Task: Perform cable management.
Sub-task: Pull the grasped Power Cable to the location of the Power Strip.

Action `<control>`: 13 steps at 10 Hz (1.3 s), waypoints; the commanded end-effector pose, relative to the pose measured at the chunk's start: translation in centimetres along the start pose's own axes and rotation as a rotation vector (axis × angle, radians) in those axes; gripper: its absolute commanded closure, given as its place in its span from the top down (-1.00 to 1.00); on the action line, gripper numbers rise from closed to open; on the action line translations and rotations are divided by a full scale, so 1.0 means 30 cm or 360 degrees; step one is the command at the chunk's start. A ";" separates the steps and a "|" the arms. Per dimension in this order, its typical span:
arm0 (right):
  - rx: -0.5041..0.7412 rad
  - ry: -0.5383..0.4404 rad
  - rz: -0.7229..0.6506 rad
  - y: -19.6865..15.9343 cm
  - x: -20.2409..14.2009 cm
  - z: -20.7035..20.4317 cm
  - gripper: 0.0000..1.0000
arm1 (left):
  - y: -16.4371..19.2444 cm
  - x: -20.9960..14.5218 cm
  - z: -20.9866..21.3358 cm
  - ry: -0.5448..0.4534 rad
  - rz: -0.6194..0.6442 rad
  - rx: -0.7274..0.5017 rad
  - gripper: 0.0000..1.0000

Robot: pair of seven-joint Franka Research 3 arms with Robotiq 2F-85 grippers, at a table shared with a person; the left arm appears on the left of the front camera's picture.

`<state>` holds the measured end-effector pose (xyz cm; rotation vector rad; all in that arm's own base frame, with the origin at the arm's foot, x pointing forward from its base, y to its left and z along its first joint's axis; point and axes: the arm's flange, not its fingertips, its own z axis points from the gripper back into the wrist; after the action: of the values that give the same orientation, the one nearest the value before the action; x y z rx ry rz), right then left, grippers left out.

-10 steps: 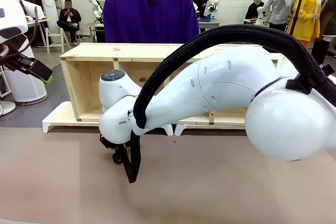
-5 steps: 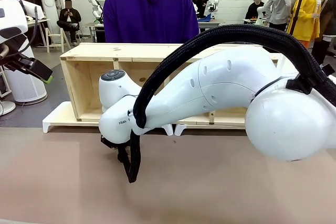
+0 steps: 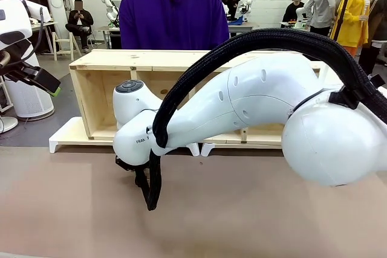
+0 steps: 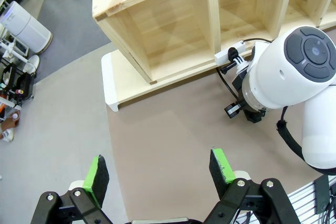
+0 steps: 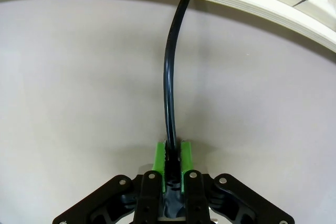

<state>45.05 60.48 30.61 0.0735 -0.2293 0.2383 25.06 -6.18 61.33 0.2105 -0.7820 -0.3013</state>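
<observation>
Two grippers, doing very different things. Way over on the left of the front view the left arm hangs up high, and its wrist camera looks down on the scene. The left gripper [image 4: 157, 170] is spread wide, with its green pads [image 4: 96, 174] well apart and nothing between them, just the brown worktop [image 4: 157, 129] below.

Moving right, there's an open-fronted wooden shelf unit [image 3: 97, 83] on a white base [image 3: 63, 137] at the far side of the worktop. A person in a purple hoodie [image 3: 172, 16] stands right behind it.

Just in front of that, the right arm stretches way across the middle, wrist pointing down at the worktop. The right gripper [image 5: 172, 150] is clamped almost fully closed on the cable [image 5: 169, 77], pinching it between both pads low over the surface. From the pinch the cable runs straight away across the worktop, bends a little and slips under the pale board edge at the foot of the shelf.

The left wrist view also shows thin black cord curving around near the right arm's wrist camera, but I can't tell where it actually plugs in.
</observation>
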 end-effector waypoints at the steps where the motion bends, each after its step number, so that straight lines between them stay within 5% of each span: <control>1: -0.0003 0.0001 -0.0002 -0.001 0.000 0.000 -1.00 | 0.003 0.000 0.000 0.0004 0.0007 0.0019 1.00; 6: -0.0003 0.0001 -0.0002 -0.001 0.000 0.000 -1.00 | 0.003 0.000 0.000 0.0004 0.0007 0.0019 1.00; 7: 0.0000 0.0000 -0.0001 -0.001 0.000 0.000 -0.73 | 0.003 0.000 0.000 0.0004 0.0007 0.0019 1.00; 13: 0.0000 -0.0118 0.0043 -0.109 -0.260 0.317 -0.73 | 0.003 0.000 0.000 0.0004 0.0007 0.0019 1.00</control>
<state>38.54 57.12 37.64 0.0695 -0.2558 0.2878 25.06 -6.17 61.32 0.2103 -0.7817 -0.3012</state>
